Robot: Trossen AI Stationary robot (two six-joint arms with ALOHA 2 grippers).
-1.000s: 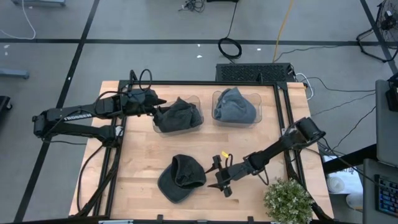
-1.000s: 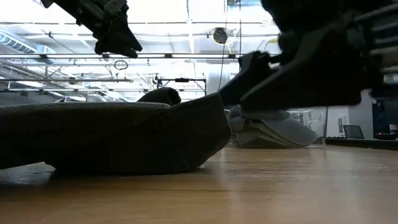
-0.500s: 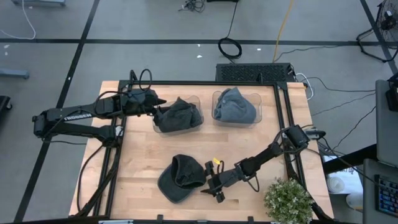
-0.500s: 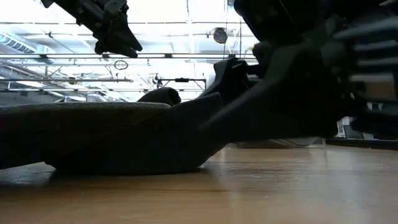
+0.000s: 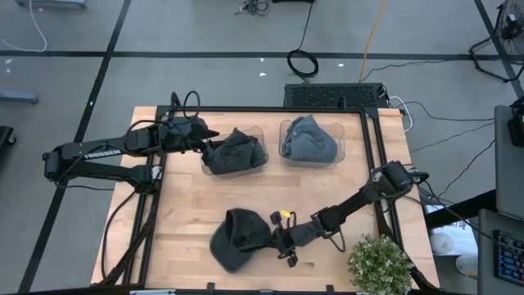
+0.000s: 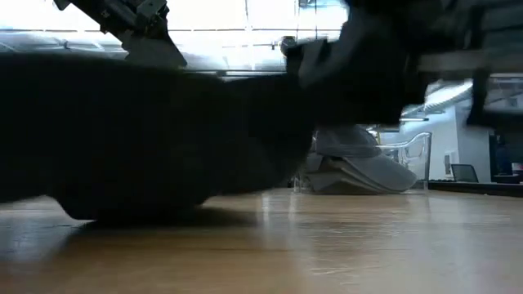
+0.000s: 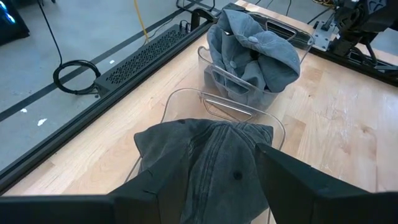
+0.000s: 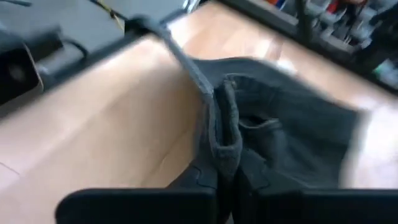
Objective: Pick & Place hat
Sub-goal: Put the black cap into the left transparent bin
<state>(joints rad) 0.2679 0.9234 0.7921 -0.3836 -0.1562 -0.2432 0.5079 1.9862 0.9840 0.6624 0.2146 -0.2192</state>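
- High view: the dark hat lies on the wooden table near its front edge. The right gripper pinches the hat's right edge. The left gripper is at the left clear bin, part open above the dark grey cap that fills it. A lighter grey cap fills the right bin. A small plant stands at the front right corner.
- Low view: the hat is a dark mass filling the left side.
- Left wrist view: the fingers straddle the dark grey cap, part spread.
- Right wrist view: fingers pressed together on a fold of the hat.
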